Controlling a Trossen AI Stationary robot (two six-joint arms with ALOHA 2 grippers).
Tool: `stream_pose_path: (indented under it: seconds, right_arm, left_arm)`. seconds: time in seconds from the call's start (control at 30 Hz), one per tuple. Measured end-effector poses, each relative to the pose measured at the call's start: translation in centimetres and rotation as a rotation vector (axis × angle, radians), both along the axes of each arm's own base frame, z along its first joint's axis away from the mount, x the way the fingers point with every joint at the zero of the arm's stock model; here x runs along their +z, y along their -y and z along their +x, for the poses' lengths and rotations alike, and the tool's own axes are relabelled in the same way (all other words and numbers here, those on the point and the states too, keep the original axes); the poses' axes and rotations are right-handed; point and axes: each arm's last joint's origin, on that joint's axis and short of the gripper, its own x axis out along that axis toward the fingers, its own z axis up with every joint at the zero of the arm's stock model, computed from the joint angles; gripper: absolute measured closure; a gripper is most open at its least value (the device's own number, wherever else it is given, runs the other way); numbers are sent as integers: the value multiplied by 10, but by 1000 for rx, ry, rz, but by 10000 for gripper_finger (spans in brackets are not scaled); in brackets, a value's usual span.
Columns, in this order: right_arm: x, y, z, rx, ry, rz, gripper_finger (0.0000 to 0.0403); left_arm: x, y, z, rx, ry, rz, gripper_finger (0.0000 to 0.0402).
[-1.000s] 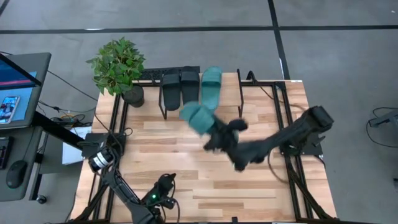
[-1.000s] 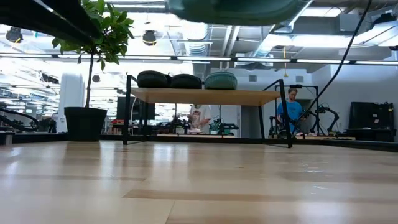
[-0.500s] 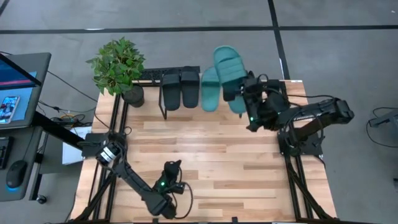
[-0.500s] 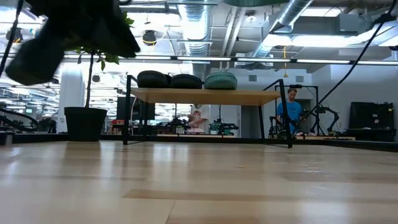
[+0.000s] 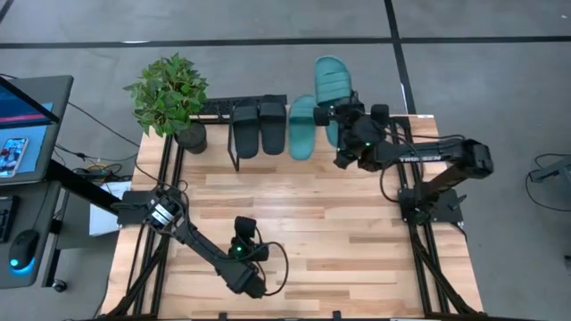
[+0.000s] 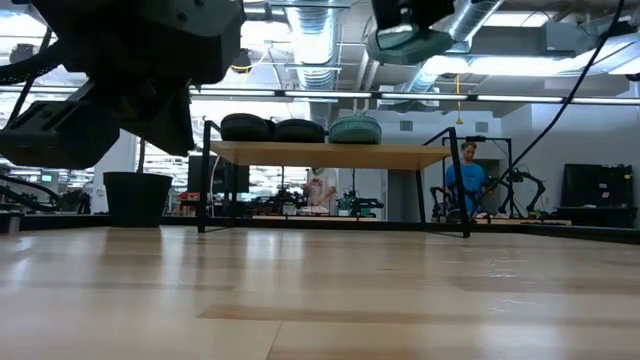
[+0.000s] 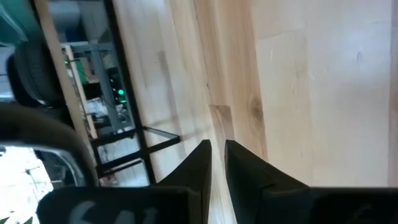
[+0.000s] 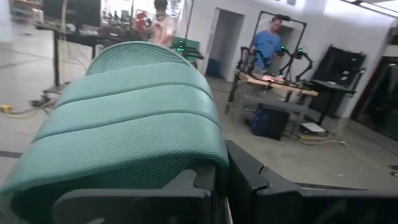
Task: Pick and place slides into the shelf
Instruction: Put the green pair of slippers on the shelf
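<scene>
Two black slides (image 5: pixel 259 127) and one teal slide (image 5: pixel 302 127) lie side by side on the shelf (image 6: pixel 400 155) at the table's far edge. My right gripper (image 5: pixel 342 116) is shut on a second teal slide (image 5: pixel 332 82) and holds it high over the shelf's right part; the low view shows this slide (image 6: pixel 405 42) well above the plank. My left gripper (image 5: pixel 243 226) hangs over the near middle of the table, shut and with nothing in it (image 7: pixel 216 152). My right gripper pinches the near edge of the teal slide's broad ribbed strap (image 8: pixel 208 163) between its two fingers. The fingers come in about level from the table's near right. The slide is lifted clear and stretches away past the far edge.
A potted plant (image 5: pixel 169 94) stands at the table's far left corner beside the shelf. The shelf's black frame legs (image 6: pixel 205 175) rise from the tabletop. A monitor (image 5: pixel 27 125) is off the table's left. People stand in the room behind (image 6: pixel 466 172).
My right gripper has carried the teal slide from the table's middle toward the far edge and the right, rising and rolling, so the slide now points away over the shelf. My left gripper has moved a little toward the table's far edge.
</scene>
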Motion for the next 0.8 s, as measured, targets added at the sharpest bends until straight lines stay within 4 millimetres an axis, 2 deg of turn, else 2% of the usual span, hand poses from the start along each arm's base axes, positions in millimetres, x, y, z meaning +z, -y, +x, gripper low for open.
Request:
stream_pose_path:
  seconds: [0.27,0.53,0.7,0.8]
  right_arm:
    - [-17,18,3,-53,-163,19,395]
    - [-20,23,2,-69,-195,24,400]
    - [-7,34,-13,-108,-177,24,401]
    - [5,36,-23,-66,-129,2,401]
  left_arm:
    - [1,-1,1,-31,3,34,365]
    - [3,-2,3,-94,42,108,365]
    - [4,-2,4,-117,57,136,365]
    - [4,-4,6,-126,68,155,365]
